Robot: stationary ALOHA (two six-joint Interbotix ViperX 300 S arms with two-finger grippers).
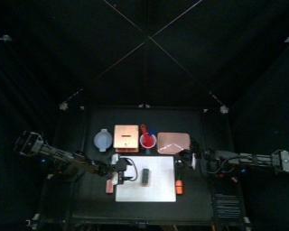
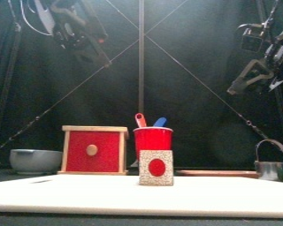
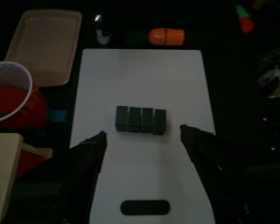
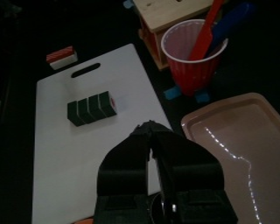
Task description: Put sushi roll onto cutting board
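- Black curtains close in the small black tabletop on every side, with thin cords crossing overhead.
- White, flat and rectangular, the plastic cutting board takes up the front middle of the tabletop; a slot handle is cut near one edge.
- The small dark sushi roll, a short row of blackish slices with a white and red end, lies on the cutting board near its middle.
- The left end effector hangs above the board with its two black jaws spread wide, released, the roll lying between and beyond them, untouched.
- The right end effector is clenched, jaws pressed together and holding nothing, over the board's edge beside a shiny pinkish-tan square tray.
- A red plastic cup with a red and a blue utensil in it stands just behind the board, next to a light wooden box with a red front.
- A grey bowl sits at the far left of the tabletop.
- A small orange block lies just off the board's end.
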